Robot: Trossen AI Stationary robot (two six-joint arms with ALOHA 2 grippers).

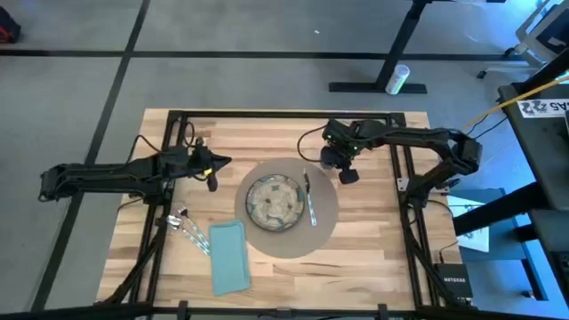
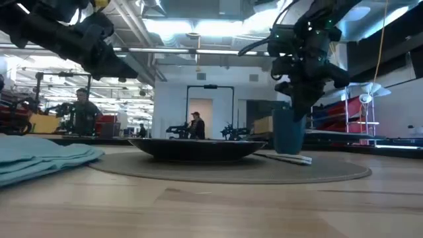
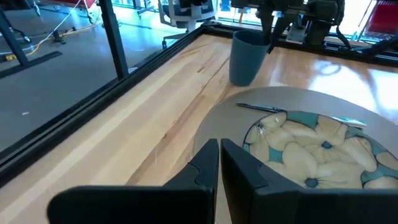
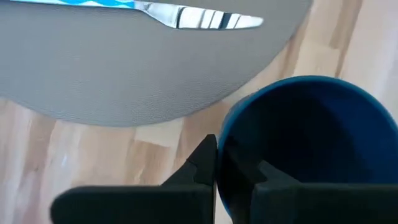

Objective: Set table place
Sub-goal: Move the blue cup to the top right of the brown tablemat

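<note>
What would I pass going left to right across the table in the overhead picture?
Left gripper → spoons → napkin → plate → knife → cup, with the right gripper on it.

Robotics lab: benches, equipment racks (image 2: 344,109)

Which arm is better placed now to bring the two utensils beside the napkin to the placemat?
The left arm. Its claw, shut and empty, hovers near the utensils by the napkin. The right claw is at the cup, across the placemat.
</note>
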